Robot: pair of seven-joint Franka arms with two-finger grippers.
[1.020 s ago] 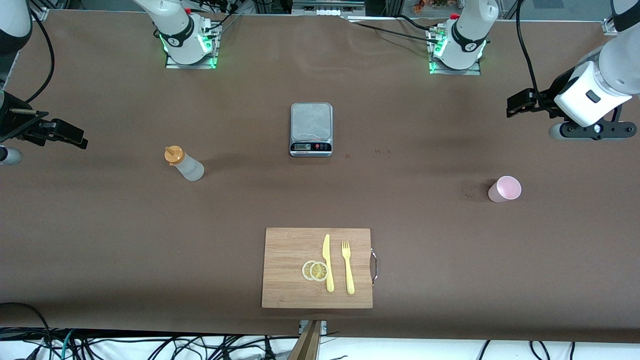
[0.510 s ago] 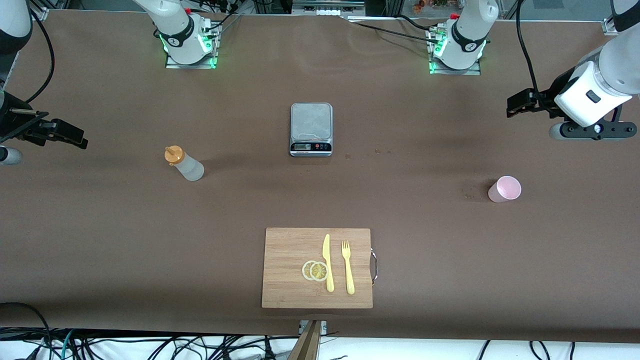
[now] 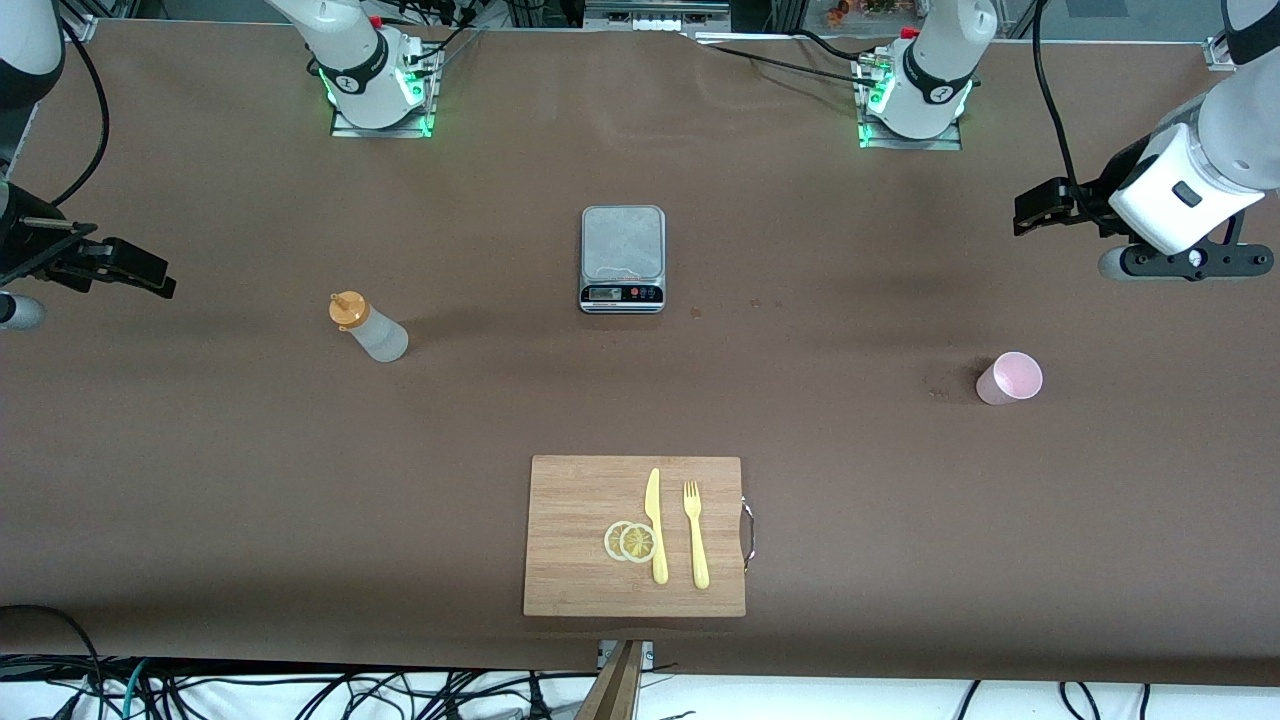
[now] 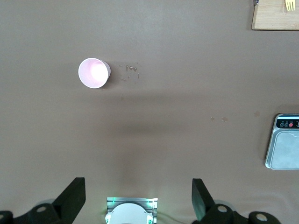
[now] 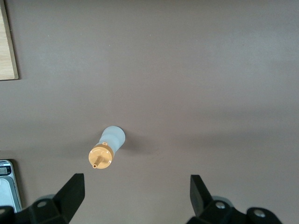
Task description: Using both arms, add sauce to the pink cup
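Nearest the front edge of the table (image 3: 200,480), at its middle, we note a wooden cutting board (image 3: 575,535). On it lie two lemon slices (image 3: 630,541), overlapping, with a yellow knife (image 3: 655,525) just beside them and a yellow fork (image 3: 696,534) next to the knife, apart from it. Knife and fork lie parallel, handles toward the front edge. A metal handle (image 3: 748,533) sits on the board's edge toward the left arm's end.

Farther in, toward the left arm's end, the pink cup (image 3: 1010,378) stands upright on its base, mouth up. In the left wrist view we look straight into the cup (image 4: 94,73); we see only pale pink inside it. A few small specks (image 3: 938,390) mark the table just beside it.

Toward the right arm's end, well apart from the cup, the sauce bottle (image 3: 367,327) stands upright, long axis vertical, orange nozzle pointing up. The right wrist view shows the bottle (image 5: 106,148) from above, cap uppermost.

Between the two and farther from the camera, a kitchen scale (image 3: 622,258) sits near the table's middle, its plate bare, display toward the front edge.

The left gripper (image 3: 1040,208) hangs high over the left arm's end of the table, fingers (image 4: 71,198) spread wide, holding nothing. The right gripper (image 3: 125,268) hangs over the right arm's end, fingers (image 5: 70,193) likewise apart and holding nothing.
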